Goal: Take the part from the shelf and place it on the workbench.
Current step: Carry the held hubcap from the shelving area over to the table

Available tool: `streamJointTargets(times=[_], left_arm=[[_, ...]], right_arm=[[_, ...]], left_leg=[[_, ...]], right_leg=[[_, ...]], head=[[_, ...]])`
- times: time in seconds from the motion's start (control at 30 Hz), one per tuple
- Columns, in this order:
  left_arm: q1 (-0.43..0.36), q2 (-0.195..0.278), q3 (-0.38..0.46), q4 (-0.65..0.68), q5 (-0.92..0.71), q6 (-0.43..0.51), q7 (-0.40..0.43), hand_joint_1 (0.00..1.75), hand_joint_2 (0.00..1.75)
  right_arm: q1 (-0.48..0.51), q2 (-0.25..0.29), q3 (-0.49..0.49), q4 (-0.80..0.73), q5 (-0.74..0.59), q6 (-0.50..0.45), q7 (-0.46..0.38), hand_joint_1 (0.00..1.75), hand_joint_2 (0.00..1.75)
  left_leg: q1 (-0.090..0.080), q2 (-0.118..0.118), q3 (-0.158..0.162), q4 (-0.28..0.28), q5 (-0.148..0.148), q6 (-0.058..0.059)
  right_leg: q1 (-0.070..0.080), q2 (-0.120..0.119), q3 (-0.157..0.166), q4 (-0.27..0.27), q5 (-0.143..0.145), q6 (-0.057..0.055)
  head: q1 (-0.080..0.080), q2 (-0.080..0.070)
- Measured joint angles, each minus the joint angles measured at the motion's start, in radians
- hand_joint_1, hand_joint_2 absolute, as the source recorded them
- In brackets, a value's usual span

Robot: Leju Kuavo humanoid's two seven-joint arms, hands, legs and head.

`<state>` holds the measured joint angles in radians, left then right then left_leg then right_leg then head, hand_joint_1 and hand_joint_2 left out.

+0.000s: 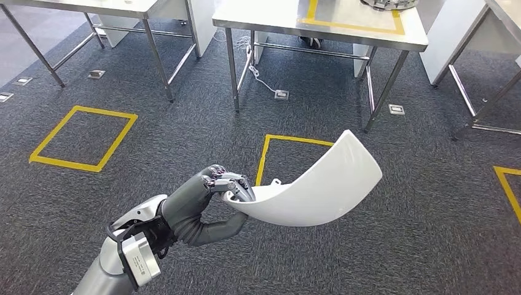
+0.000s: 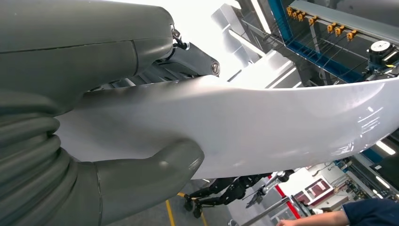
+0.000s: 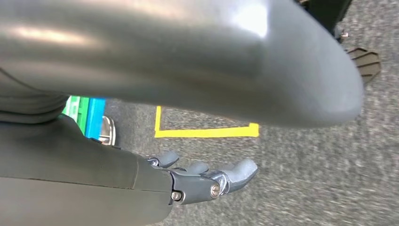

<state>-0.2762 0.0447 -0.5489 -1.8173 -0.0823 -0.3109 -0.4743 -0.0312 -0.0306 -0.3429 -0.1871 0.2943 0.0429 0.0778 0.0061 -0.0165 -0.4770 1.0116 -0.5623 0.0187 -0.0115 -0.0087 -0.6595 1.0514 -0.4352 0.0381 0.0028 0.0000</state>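
Observation:
My left hand (image 1: pixel 212 193) holds a white curved part (image 1: pixel 319 187) by one end, out in front of me above the grey carpet. The part sweeps up and to the right, its far end raised. In the left wrist view the thumb (image 2: pixel 155 169) presses one face of the part (image 2: pixel 263 127) and the fingers lie on the other. My right hand (image 3: pixel 188 181) hangs over the carpet with its fingers stretched out and nothing in them. A steel workbench (image 1: pixel 368 34) marked with yellow tape stands ahead.
Another steel table (image 1: pixel 92 7) stands at the far left and a third (image 1: pixel 504 12) at the far right. Yellow taped squares (image 1: pixel 83 138) and floor sockets (image 1: pixel 281 94) mark the carpet. A person's arm (image 2: pixel 329 217) and a dark robot (image 2: pixel 230 190) show behind the part.

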Motion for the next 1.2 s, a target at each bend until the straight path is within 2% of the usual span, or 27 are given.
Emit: streamJointTargets(times=[0.03, 0.1, 0.13, 0.17, 0.23, 0.3, 0.33, 0.37, 0.4, 0.43, 0.5, 0.53, 0.57, 0.6, 0.67, 0.73, 0.77, 0.83, 0.87, 0.9, 0.93, 1.0, 1.03, 1.07, 1.13, 1.17, 1.2], left_arm=[[0.001, -0.002, -0.001, -0.003, -0.004, -0.002, 0.004, 1.75, 1.75], [0.002, -0.007, -0.002, -0.011, -0.011, -0.006, 0.012, 1.75, 1.75], [0.002, -0.009, -0.003, -0.016, -0.015, -0.007, 0.015, 1.75, 1.75], [0.002, -0.012, -0.004, -0.021, -0.017, -0.007, 0.017, 1.75, 1.75], [0.004, -0.014, -0.004, -0.029, -0.021, -0.011, 0.02, 1.75, 1.75], [0.01, -0.015, -0.004, -0.032, -0.027, -0.016, 0.021, 1.75, 1.75], [0.013, -0.015, -0.004, -0.032, -0.03, -0.017, 0.021, 1.75, 1.75], [0.016, -0.015, -0.004, -0.033, -0.032, -0.017, 0.022, 1.75, 1.75], [0.017, -0.015, -0.004, -0.034, -0.033, -0.018, 0.022, 1.75, 1.75], [0.018, -0.015, -0.004, -0.035, -0.033, -0.018, 0.022, 1.75, 1.75], [0.02, -0.015, -0.004, -0.037, -0.034, -0.019, 0.021, 1.75, 1.75], [0.022, -0.015, -0.003, -0.038, -0.035, -0.02, 0.02, 1.75, 1.75], [0.023, -0.015, -0.003, -0.039, -0.037, -0.022, 0.019, 1.75, 1.75], [0.022, -0.016, -0.003, -0.041, -0.039, -0.024, 0.017, 1.75, 1.75], [0.019, -0.018, -0.002, -0.046, -0.041, -0.025, 0.013, 1.75, 1.75], [0.013, -0.018, -0.002, -0.048, -0.041, -0.026, 0.011, 1.75, 1.75], [0.01, -0.018, -0.002, -0.047, -0.04, -0.026, 0.011, 1.75, 1.75], [0.007, -0.018, -0.002, -0.046, -0.037, -0.026, 0.011, 1.75, 1.75], [0.007, -0.018, -0.002, -0.045, -0.035, -0.027, 0.011, 1.75, 1.75], [0.006, -0.018, -0.002, -0.044, -0.034, -0.027, 0.01, 1.75, 1.75], [0.005, -0.017, -0.002, -0.042, -0.031, -0.028, 0.009, 1.75, 1.75], [0.0, -0.015, -0.003, -0.036, -0.024, -0.027, 0.004, 1.75, 1.75], [-0.004, -0.013, -0.003, -0.033, -0.02, -0.026, 0.002, 1.75, 1.75], [-0.006, -0.01, -0.003, -0.031, -0.015, -0.024, 0.001, 1.75, 1.75], [-0.013, -0.006, -0.003, -0.029, -0.009, -0.016, -0.002, 1.75, 1.75], [-0.016, -0.004, -0.004, -0.03, -0.008, -0.012, -0.003, 1.75, 1.75], [-0.019, -0.002, -0.004, -0.03, -0.007, -0.008, -0.004, 1.75, 1.75]], right_arm=[[0.0, 0.001, -0.001, 0.0, 0.0, -0.001, 0.0, 0.0, 0.0], [0.001, 0.002, -0.003, 0.0, 0.003, -0.002, 0.001, 0.0, 0.0], [0.002, 0.002, -0.003, 0.0, 0.005, -0.002, 0.0, 0.0, 0.0], [0.002, 0.002, -0.003, 0.0, 0.008, -0.001, -0.002, 0.0, 0.0], [0.0, 0.003, -0.003, 0.0, 0.016, 0.0, -0.011, 0.0, 0.0], [-0.001, 0.003, -0.003, 0.0, 0.024, 0.003, -0.025, 0.0, 0.0], [0.0, 0.003, -0.003, 0.0, 0.025, 0.005, -0.033, 0.0, 0.0], [0.001, 0.003, -0.003, 0.0, 0.027, 0.008, -0.038, 0.0, 0.0], [0.001, 0.004, -0.003, 0.0, 0.027, 0.01, -0.042, 0.0, 0.0], [0.001, 0.004, -0.003, 0.0, 0.027, 0.012, -0.044, 0.0, 0.0], [0.0, 0.005, -0.003, 0.001, 0.027, 0.018, -0.054, 0.0, 0.0], [-0.001, 0.006, -0.003, 0.001, 0.027, 0.023, -0.063, 0.0, 0.0], [-0.002, 0.006, -0.003, 0.0, 0.027, 0.028, -0.075, 0.0, 0.0], [-0.004, 0.005, -0.003, 0.0, 0.026, 0.033, -0.088, 0.0, 0.0], [-0.007, 0.004, -0.003, -0.001, 0.021, 0.043, -0.109, 0.0, 0.0], [-0.01, 0.004, -0.005, -0.002, 0.017, 0.049, -0.119, 0.0, 0.0], [-0.01, 0.004, -0.008, -0.002, 0.015, 0.051, -0.121, 0.0, 0.0], [-0.007, 0.004, -0.013, -0.002, 0.011, 0.052, -0.123, 0.0, 0.0], [-0.004, 0.004, -0.016, -0.002, 0.01, 0.052, -0.123, 0.0, 0.0], [-0.002, 0.004, -0.019, -0.002, 0.009, 0.053, -0.123, 0.0, 0.0], [-0.001, 0.004, -0.02, -0.002, 0.008, 0.053, -0.123, 0.0, 0.0], [0.001, 0.004, -0.023, -0.001, 0.008, 0.053, -0.124, 0.0, 0.0], [0.002, 0.003, -0.025, -0.001, 0.008, 0.053, -0.125, 0.0, 0.0], [0.003, 0.003, -0.026, -0.001, 0.009, 0.052, -0.126, 0.0, 0.0], [0.001, 0.003, -0.027, -0.001, 0.012, 0.052, -0.128, 0.0, 0.0], [0.0, 0.003, -0.027, -0.002, 0.014, 0.051, -0.13, 0.0, 0.0], [-0.002, 0.003, -0.027, -0.002, 0.017, 0.051, -0.13, 0.0, 0.0]], left_leg=[[0.0, -0.001, 0.006, -0.002, -0.007, -0.007], [-0.001, -0.002, 0.016, 0.007, -0.006, -0.021], [0.0, 0.0, 0.014, 0.027, -0.001, -0.027], [0.0, 0.001, -0.002, 0.066, 0.006, -0.031], [0.001, 0.004, -0.075, 0.181, -0.009, -0.036], [0.001, 0.005, -0.163, 0.283, -0.068, -0.039], [0.001, 0.005, -0.196, 0.302, -0.095, -0.039], [0.001, 0.005, -0.215, 0.293, -0.106, -0.039], [0.001, 0.006, -0.222, 0.258, -0.092, -0.036], [0.0, 0.007, -0.22, 0.202, -0.047, -0.032], [-0.004, 0.014, -0.216, 0.088, 0.087, -0.022], [-0.006, 0.016, -0.213, 0.056, 0.133, -0.018], [-0.008, 0.017, -0.212, 0.041, 0.154, -0.013], [-0.008, 0.015, -0.203, 0.04, 0.148, -0.008], [-0.004, 0.011, -0.177, 0.03, 0.136, 0.005], [-0.001, 0.01, -0.145, 0.02, 0.118, 0.015], [-0.001, 0.01, -0.13, 0.016, 0.106, 0.017], [-0.001, 0.007, -0.098, 0.012, 0.081, 0.018], [-0.001, 0.005, -0.08, 0.011, 0.066, 0.017], [-0.001, 0.005, -0.06, 0.011, 0.051, 0.016], [-0.001, 0.005, -0.04, 0.011, 0.035, 0.013], [-0.003, 0.006, -0.008, 0.012, 0.003, 0.007], [-0.005, 0.006, 0.003, 0.011, -0.013, 0.001], [-0.006, 0.006, 0.017, 0.013, -0.023, -0.006], [-0.006, 0.007, 0.033, 0.03, -0.021, -0.021], [-0.006, 0.008, 0.026, 0.063, -0.008, -0.027], [-0.005, 0.009, 0.0, 0.111, 0.004, -0.031]], right_leg=[[0.004, 0.0, 0.008, -0.022, 0.005, -0.007], [0.008, 0.0, 0.021, -0.027, -0.01, -0.024], [0.006, 0.0, 0.033, -0.031, -0.012, -0.032], [0.004, 0.0, 0.047, -0.033, -0.019, -0.04], [0.003, 0.0, 0.074, -0.036, -0.037, -0.051], [0.003, 0.001, 0.1, -0.036, -0.061, -0.054], [0.003, 0.002, 0.115, -0.036, -0.074, -0.055], [0.003, 0.002, 0.133, -0.036, -0.088, -0.054], [0.003, 0.003, 0.152, -0.036, -0.102, -0.053], [0.003, 0.003, 0.169, -0.036, -0.117, -0.05], [0.005, 0.003, 0.197, -0.036, -0.146, -0.041], [0.006, 0.004, 0.204, -0.04, -0.159, -0.036], [0.008, 0.004, 0.212, -0.039, -0.164, -0.029], [0.009, 0.005, 0.217, -0.037, -0.163, -0.022], [0.008, 0.005, 0.2, 0.019, -0.137, -0.011], [0.005, 0.007, 0.124, 0.136, -0.121, -0.003], [0.004, 0.007, 0.075, 0.194, -0.139, 0.0], [0.003, 0.007, -0.006, 0.253, -0.217, 0.004], [0.003, 0.007, -0.03, 0.246, -0.248, 0.004], [0.002, 0.007, -0.041, 0.213, -0.25, 0.003], [0.002, 0.006, -0.043, 0.161, -0.216, 0.001], [0.005, -0.005, -0.037, 0.044, -0.071, -0.008], [0.007, -0.01, -0.032, 0.008, -0.012, -0.013], [0.009, -0.012, -0.026, -0.01, 0.021, -0.019], [0.01, -0.008, -0.002, -0.015, 0.014, -0.034], [0.008, -0.004, 0.014, -0.019, 0.007, -0.042], [0.006, -0.002, 0.031, -0.022, -0.001, -0.049]], head=[[0.0, 0.0], [0.001, 0.0], [0.001, 0.0], [-0.001, 0.0], [-0.007, 0.0], [-0.012, 0.0], [-0.013, 0.0], [-0.014, 0.0], [-0.015, 0.0], [-0.016, 0.0], [-0.018, 0.0], [-0.018, 0.0], [-0.018, 0.0], [-0.018, 0.0], [-0.016, 0.0], [-0.013, 0.0], [-0.011, 0.0], [-0.008, 0.0], [-0.007, 0.0], [-0.006, 0.0], [-0.004, 0.0], [-0.001, 0.0], [0.0, 0.0], [0.0, 0.0], [-0.001, 0.0], [-0.002, 0.0], [-0.004, 0.0]])
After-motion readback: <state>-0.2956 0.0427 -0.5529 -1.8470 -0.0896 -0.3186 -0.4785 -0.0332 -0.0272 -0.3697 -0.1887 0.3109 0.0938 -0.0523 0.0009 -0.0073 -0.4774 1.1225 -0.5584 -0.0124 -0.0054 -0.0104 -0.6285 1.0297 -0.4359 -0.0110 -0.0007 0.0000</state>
